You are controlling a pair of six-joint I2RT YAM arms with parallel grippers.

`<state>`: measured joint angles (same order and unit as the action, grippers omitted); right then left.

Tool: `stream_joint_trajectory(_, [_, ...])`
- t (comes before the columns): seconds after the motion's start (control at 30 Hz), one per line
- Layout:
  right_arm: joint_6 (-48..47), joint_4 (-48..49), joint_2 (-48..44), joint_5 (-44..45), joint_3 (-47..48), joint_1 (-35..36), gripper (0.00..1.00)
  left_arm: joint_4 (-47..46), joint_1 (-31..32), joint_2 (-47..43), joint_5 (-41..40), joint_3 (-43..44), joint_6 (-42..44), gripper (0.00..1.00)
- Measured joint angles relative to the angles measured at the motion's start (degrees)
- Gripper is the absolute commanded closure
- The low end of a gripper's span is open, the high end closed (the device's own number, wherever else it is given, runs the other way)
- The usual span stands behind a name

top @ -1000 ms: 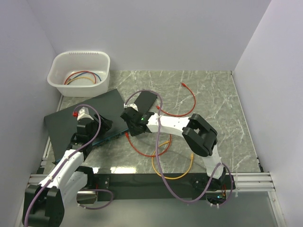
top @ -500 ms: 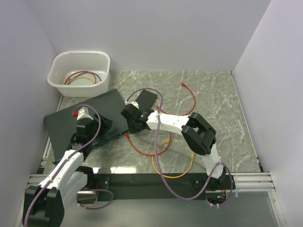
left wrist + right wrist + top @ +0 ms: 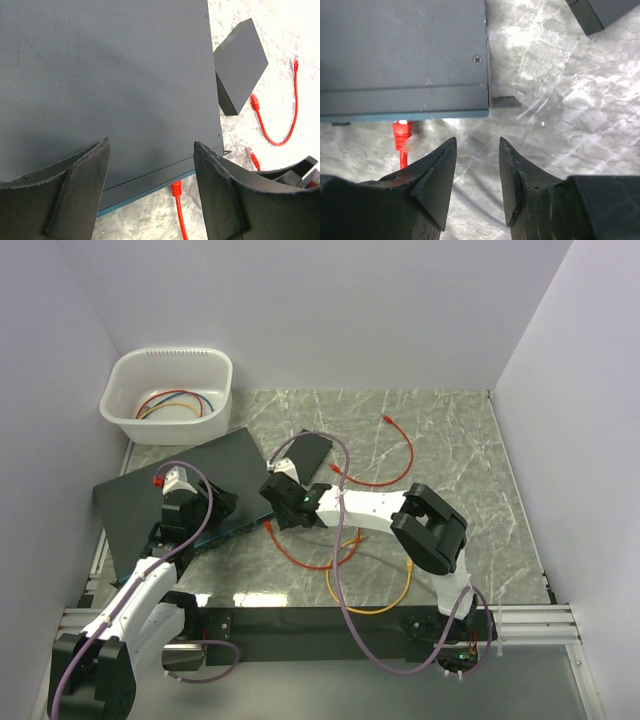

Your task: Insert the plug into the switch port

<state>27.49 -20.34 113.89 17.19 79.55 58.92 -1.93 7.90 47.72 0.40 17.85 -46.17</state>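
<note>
While the plug (image 3: 400, 134) sits with its tip against the teal front face (image 3: 445, 115) of the switch (image 3: 400, 45), the right gripper (image 3: 476, 150) hovers just beside it, jaws parted and empty, and the left gripper (image 3: 151, 150) hangs spread above the switch, holding nothing.

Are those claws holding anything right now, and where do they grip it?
Nothing is held. The right claw stands open beside the plug, which sits at the front edge of the switch. The left claw is open above the switch.

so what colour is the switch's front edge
Teal-blue front edge, clearest in the right wrist view.
</note>
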Motion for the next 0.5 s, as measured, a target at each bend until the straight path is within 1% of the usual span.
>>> stream_joint_trajectory(0.27, [-2.93, 1.27, -0.26, 2.05, -1.60, 2.36, 0.49, -0.04, 0.00, 0.11, 0.00, 0.00, 0.00, 0.27])
stream_joint_trajectory(0.33, [-3.13, 1.99, -0.76, 2.97, -2.56, 2.62, 0.46, -0.04, 0.00, 0.11, 0.00, 0.00, 0.00, 0.28])
stream_joint_trajectory(0.5, [-3.93, 3.61, -5.35, 5.11, -7.02, 2.80, 0.45, -0.33, 0.00, 0.15, 0.02, 0.00, 0.00, 0.28])
